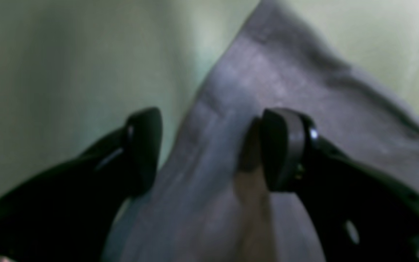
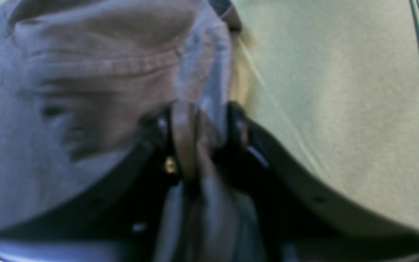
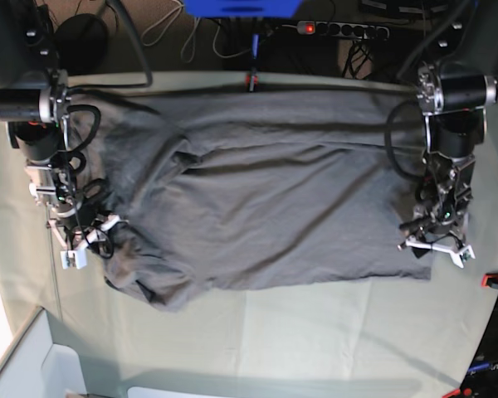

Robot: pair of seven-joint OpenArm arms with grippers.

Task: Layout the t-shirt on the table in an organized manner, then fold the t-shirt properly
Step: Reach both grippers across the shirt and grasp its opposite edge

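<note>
Layout stage: grey t-shirt [image 3: 266, 191] spread on surface [image 3: 315, 332], one side bunched (folding not begun); right pincer [image 2: 198, 120] pinches fabric, left pincer [image 1: 209, 149] gapes astride its edge.

T-shirt [image 3: 257, 191] spread on table [image 3: 315, 332]

T-shirt [image 3: 266, 199] — soft matt grey cotton; table [image 3: 332, 332] — pale green creased cloth.
</note>
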